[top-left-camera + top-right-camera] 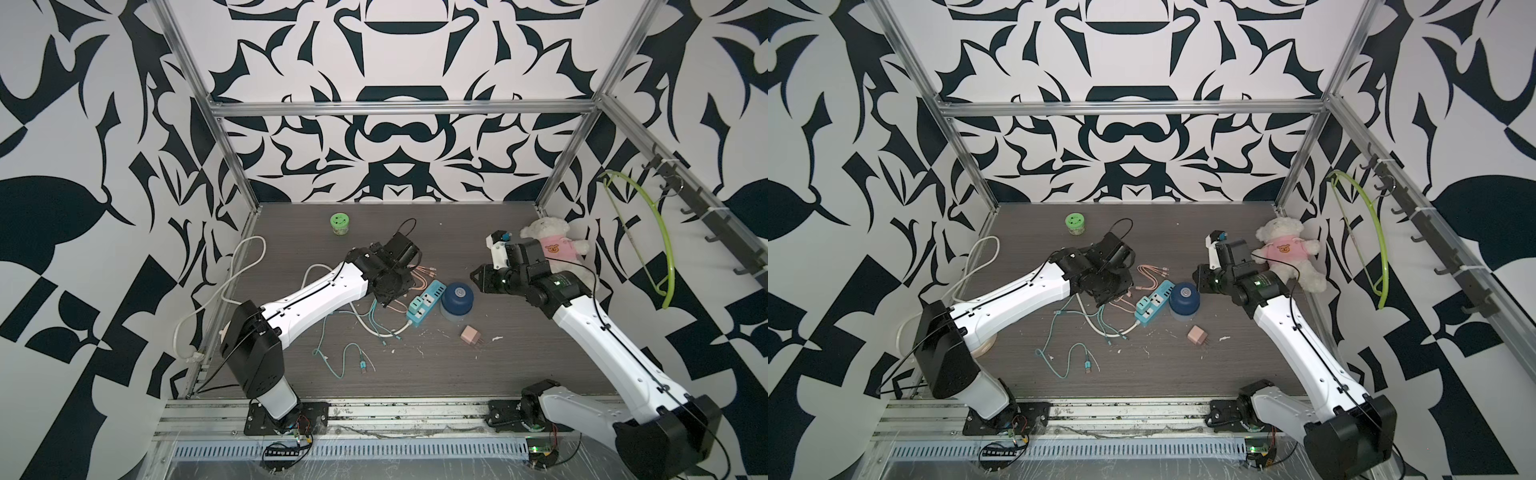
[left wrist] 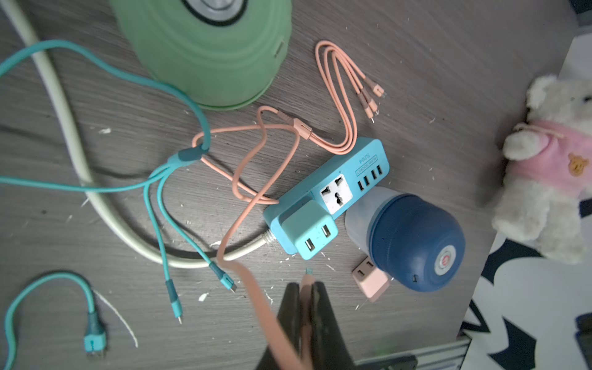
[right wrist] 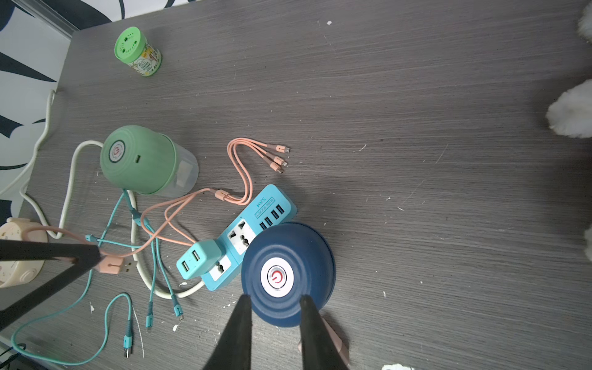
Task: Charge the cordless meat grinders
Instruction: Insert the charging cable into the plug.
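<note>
So the dark blue grinder (image 1: 457,297) sits just right of centre in both top views, just beside the blue power strip (image 3: 256,221), which reads "S204" by its USB ports. There's a red power icon on its silver button (image 3: 277,277), same on the mint green grinder (image 3: 137,160) nearby. The right gripper (image 3: 274,296) hangs over the blue one, jaws spread, empty. The left gripper (image 2: 306,285) is pinching the pink cable's USB plug (image 3: 112,266).

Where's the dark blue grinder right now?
In both top views the dark blue grinder stands mid-table, close beside the blue power strip on its right-arm side, with the pink plug adapter just below it in the picture.
</note>
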`<state>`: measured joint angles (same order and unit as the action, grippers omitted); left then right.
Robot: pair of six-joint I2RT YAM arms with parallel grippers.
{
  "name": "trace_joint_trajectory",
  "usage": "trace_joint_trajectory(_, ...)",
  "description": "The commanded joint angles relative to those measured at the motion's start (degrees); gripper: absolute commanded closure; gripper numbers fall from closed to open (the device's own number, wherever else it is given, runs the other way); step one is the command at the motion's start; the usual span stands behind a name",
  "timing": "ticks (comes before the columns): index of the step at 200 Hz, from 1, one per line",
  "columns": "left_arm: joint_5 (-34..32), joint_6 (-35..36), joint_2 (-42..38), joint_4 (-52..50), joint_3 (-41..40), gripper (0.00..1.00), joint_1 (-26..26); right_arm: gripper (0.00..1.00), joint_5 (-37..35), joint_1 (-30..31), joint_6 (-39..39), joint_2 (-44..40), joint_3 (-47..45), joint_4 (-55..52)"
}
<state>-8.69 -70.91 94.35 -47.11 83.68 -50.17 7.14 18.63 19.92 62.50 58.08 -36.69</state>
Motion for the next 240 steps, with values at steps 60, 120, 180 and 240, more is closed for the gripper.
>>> trace_joint_trajectory(60,-11.42,-18.13,9.4,-18.07,13.08,1.0,-5.99,0.77,-0.66,0.34,-2.72,-4.35,-1.21,-0.14)
trace_joint_trajectory(120,-11.82,-22.56,11.11,-18.92,14.01,1.0,-7.43,0.77,0.32,0.35,-4.29,-5.11,-1.5,-0.59)
trace_joint_trajectory(180,-12.67,-24.34,15.38,-23.62,19.49,1.0,-8.46,0.78,0.42,0.36,-4.45,-5.81,-1.92,-0.78)
trace_joint_trajectory(240,-11.8,-25.53,19.33,-26.37,23.54,1.0,-9.33,0.78,0.37,0.37,-4.11,-6.69,-2.2,-1.0)
